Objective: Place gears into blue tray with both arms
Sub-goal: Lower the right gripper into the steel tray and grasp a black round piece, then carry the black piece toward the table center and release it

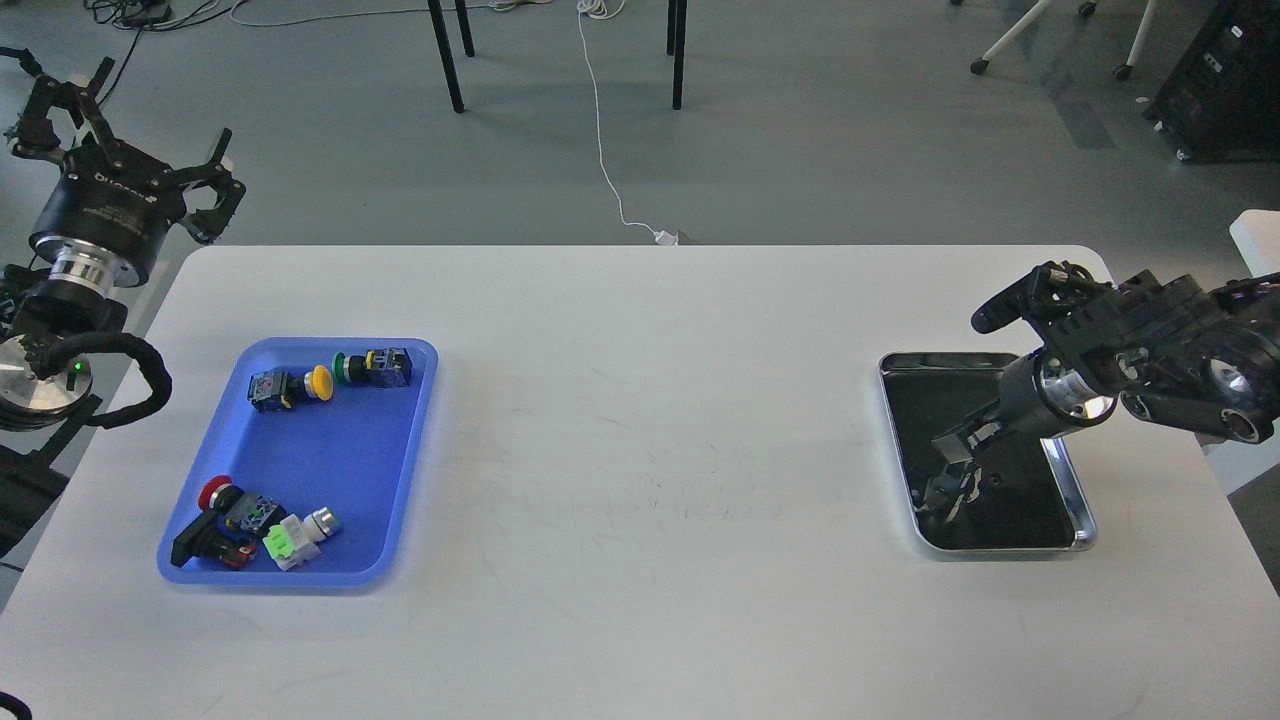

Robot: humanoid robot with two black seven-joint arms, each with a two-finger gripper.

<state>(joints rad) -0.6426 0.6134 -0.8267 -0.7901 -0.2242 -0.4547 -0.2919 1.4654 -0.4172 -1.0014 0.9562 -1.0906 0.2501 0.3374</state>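
1. My left gripper (150, 125) hangs off the table's far left corner, up at about ten o'clock from the blue tray (345, 455), well apart from it; its fingers are spread wide with nothing between them

2. The blue tray lies on the left part of the white table (640, 450). Inside it I see only push-button switches: a yellow-capped one (292, 386) and a green-capped one (372, 367) at its twelve o'clock end, a red-capped one (222, 505) and a light green and white one (298, 538) at its six o'clock end

3. I can make out no gear in the blue tray, so by my reckoning none of the task is finished so far

4. The middle of the table shows scuff marks and no parts

5. The steel tray (1075, 505) lies on the right, at three o'clock from the blue tray and well apart from it. Its inside is dark and mirror-like; if gears lie there, I cannot pick them out against it

6. My right gripper (950, 480) reaches down into the steel tray from its two o'clock corner. It is dark against the dark floor, so I cannot tell whether its fingers are apart or pinching a gear

7. Left to do, as I judge it: pick gears, carry them over to the blue tray, and bring my left arm in
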